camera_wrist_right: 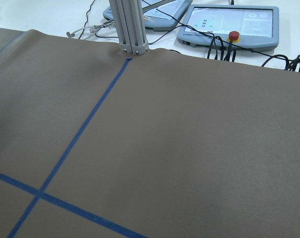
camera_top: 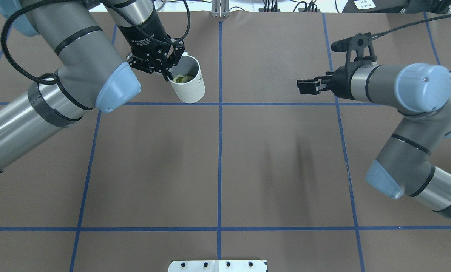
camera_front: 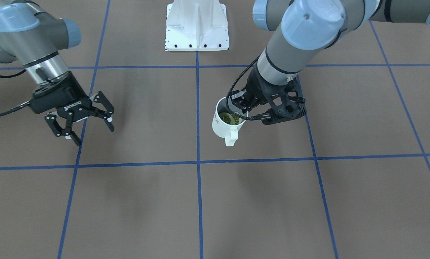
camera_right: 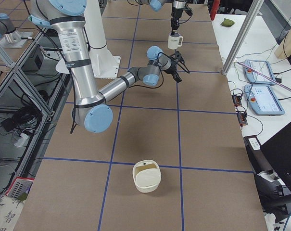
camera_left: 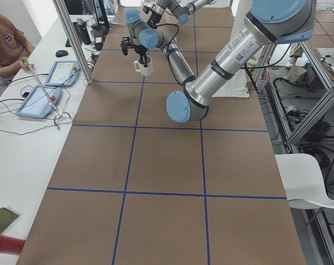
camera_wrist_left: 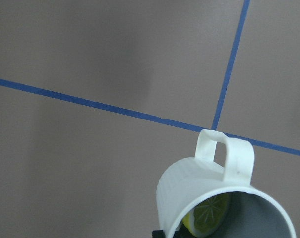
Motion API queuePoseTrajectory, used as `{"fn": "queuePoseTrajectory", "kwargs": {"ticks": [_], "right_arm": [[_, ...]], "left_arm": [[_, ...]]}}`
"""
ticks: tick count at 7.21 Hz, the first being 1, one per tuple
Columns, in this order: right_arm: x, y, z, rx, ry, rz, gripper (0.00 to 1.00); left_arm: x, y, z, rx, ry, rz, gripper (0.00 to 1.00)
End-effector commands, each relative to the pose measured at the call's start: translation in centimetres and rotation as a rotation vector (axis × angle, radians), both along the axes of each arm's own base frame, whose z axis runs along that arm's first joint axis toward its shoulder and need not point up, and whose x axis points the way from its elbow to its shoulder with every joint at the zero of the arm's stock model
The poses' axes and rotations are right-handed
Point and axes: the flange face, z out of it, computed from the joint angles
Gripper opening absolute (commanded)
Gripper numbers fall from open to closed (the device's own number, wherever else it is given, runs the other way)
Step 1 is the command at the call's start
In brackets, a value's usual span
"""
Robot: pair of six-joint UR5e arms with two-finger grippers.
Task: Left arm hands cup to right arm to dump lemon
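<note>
My left gripper [camera_front: 241, 108] is shut on the rim of the white cup [camera_front: 224, 124], one finger inside and one outside, holding it upright above the table. Lemon slices [camera_front: 230, 118] lie inside the cup. In the overhead view the left gripper [camera_top: 167, 70] holds the cup [camera_top: 189, 85] just left of centre, with the lemon [camera_top: 183, 79] showing inside. The left wrist view shows the cup's handle and rim [camera_wrist_left: 224, 198] and a lemon slice [camera_wrist_left: 209, 218]. My right gripper [camera_front: 92, 133] is open and empty, well apart from the cup; the overhead view shows it side-on [camera_top: 305, 85].
The white robot base plate [camera_front: 197, 25] sits at the table's robot side. A white handled container [camera_right: 146, 176] stands on the table toward the right end. An aluminium post [camera_wrist_right: 131, 25] and operator tablets [camera_wrist_right: 229, 22] line the far edge. Blue tape lines cross the brown table.
</note>
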Motion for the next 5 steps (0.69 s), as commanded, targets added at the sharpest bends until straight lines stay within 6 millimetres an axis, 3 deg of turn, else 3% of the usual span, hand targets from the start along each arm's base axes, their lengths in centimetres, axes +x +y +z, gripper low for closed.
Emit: {"fn": "queuePoseTrajectory", "kwargs": {"ticks": [1,3,5], "right_arm": [[-4.5,2.7,-3.8,0.033,-0.063,0.069,1.0],[-8.0,5.8,-5.1,0.085,-0.058,0.139,1.0],[-8.8,7.7,-6.3,0.114,-0.074,0.177,1.0]], "left_arm": [[1.2,-0.2,-1.4,-0.003,-0.049,-0.029,0.0],[2.1,-1.4,-2.5,-0.055,-0.095,-0.047,0.0],[2.9,-2.3,-2.0,-0.072,-0.118,-0.054,0.0]]}}
